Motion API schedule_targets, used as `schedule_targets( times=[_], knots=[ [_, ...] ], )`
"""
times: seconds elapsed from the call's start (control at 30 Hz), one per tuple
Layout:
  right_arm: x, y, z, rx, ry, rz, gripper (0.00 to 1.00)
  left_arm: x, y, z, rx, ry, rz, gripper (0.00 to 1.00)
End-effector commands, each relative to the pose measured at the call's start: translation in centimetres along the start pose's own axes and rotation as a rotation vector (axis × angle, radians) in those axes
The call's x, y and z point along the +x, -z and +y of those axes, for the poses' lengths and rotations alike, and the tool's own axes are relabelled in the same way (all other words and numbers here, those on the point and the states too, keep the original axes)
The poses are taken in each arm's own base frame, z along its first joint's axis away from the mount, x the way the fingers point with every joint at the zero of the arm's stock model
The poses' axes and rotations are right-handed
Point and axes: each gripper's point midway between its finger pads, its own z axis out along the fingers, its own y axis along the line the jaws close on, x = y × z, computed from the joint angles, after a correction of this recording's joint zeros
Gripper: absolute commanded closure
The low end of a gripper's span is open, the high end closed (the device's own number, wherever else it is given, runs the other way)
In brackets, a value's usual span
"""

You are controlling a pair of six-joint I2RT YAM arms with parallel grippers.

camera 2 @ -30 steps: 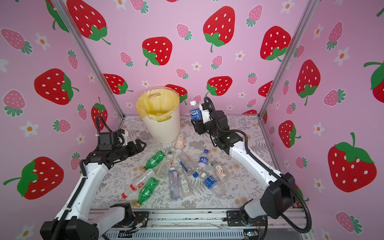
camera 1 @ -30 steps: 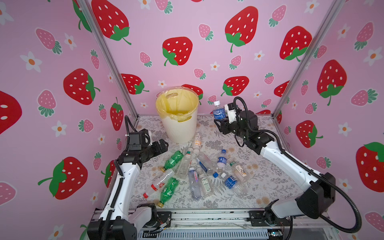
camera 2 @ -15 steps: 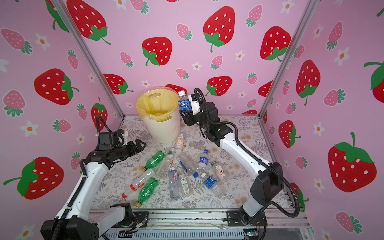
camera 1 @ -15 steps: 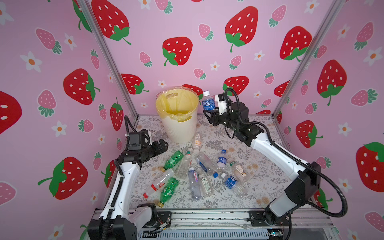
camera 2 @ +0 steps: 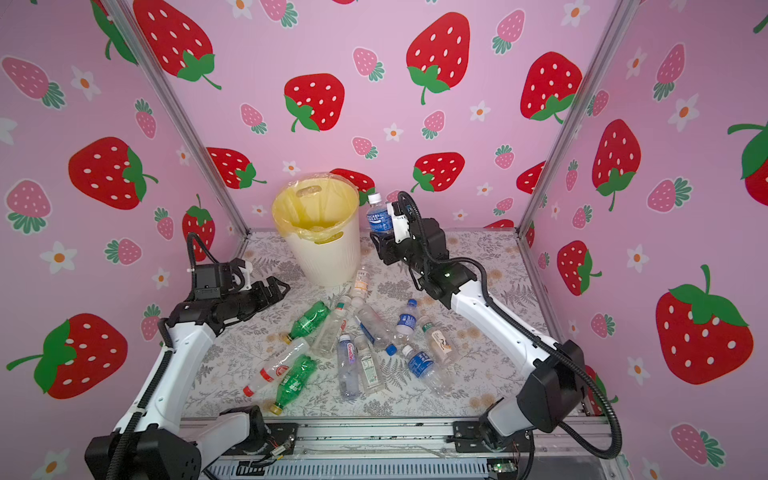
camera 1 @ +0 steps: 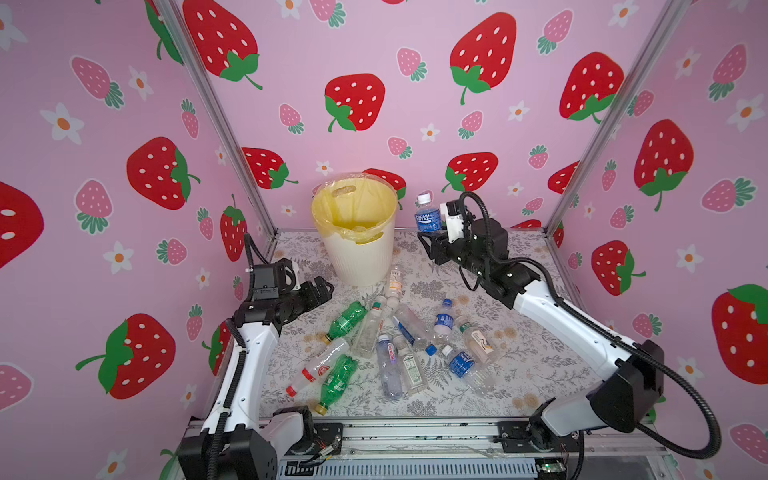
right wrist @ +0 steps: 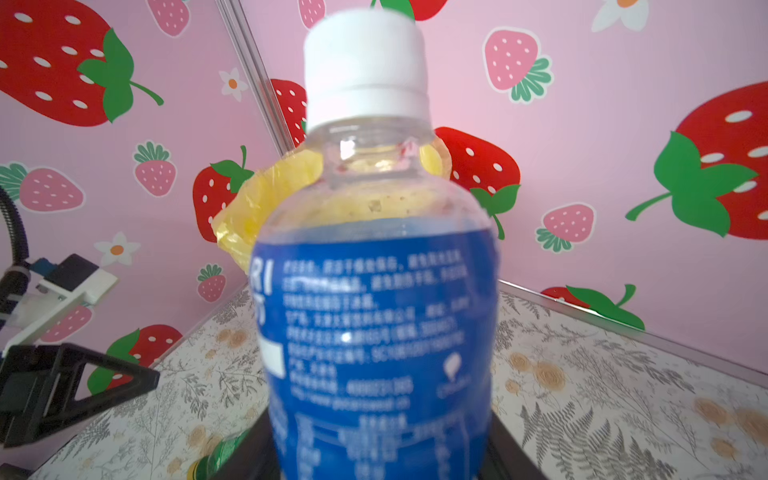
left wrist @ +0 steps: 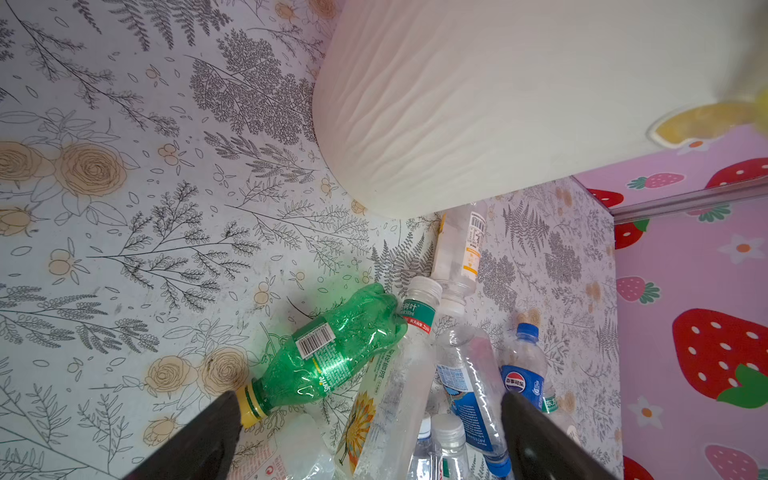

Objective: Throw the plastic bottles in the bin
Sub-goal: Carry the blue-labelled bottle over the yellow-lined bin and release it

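Holding a blue-label bottle (camera 1: 427,218) upright just beside the bin (camera 1: 361,257)
My right gripper (camera 1: 432,237) was clamped on it; left gripper (camera 1: 323,287) hung wide open near the other bottles (camera 1: 345,321).

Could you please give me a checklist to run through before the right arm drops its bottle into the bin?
1. Grip: right end effector shut on the blue-label bottle: ok.
2. Bottle over the bin mouth: not ok, it hangs beside the rim.
3. Bin mouth unblocked: ok.
4. Other arm: left end effector open near the loose bottles, off the bin: ok.
5. Bottle's white cap on: ok.
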Motion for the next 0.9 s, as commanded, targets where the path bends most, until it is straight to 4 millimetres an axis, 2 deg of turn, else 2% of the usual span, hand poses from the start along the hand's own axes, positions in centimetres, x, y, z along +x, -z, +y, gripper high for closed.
schedule_targets(
  times=[0.0,0.13,0.3,0.43,0.53,0.57,0.6,0.67,0.7,0.77,0.87],
  knots=[
    [-0.2,1.5,-0.1,0.022,0.014,-0.036,0.53,-0.2,-0.3,-0.2,0.037,0.025,0.007,0.01],
    [0.2,1.8,0.2,0.017,0.005,-0.034,0.53,-0.2,-0.3,-0.2,0.043,0.037,0.011,0.01],
    [-1.7,-0.1,1.6,-0.014,0.004,-0.06,0.52,-0.4,-0.1,0.1,0.04,0.041,-0.002,0.01],
    [-5.4,-4.1,4.2,-0.067,0.027,-0.113,0.52,-0.5,-0.2,0.3,0.041,0.058,-0.002,0.01],
    [-8.5,-8.6,5.8,-0.088,0.042,-0.152,0.52,-0.6,-0.2,0.5,0.039,0.064,0.0,0.01],
    [-8.9,-10.5,6.2,-0.1,0.042,-0.151,0.52,-0.6,-0.3,0.6,0.038,0.066,0.0,0.01],
    [-10.1,-11.7,6.6,-0.112,0.043,-0.168,0.49,-0.5,-0.2,0.7,0.036,0.069,0.0,0.01],
    [-11.3,-14.6,6.6,-0.096,0.04,-0.18,0.11,-0.6,-0.3,0.8,0.037,0.075,-0.001,0.01],
    [-11.6,-15.4,6.6,-0.097,0.046,-0.194,0.01,-0.7,-0.3,0.8,0.038,0.076,-0.003,0.01],
    [-12.7,-15.6,6.4,-0.084,0.024,-0.243,0.01,-0.7,-0.2,0.9,0.034,0.078,-0.004,0.01],
    [-13.0,-14.5,6.8,-0.113,0.012,-0.282,0.01,-0.8,0.0,1.1,0.025,0.079,-0.015,0.01]
  ],
)
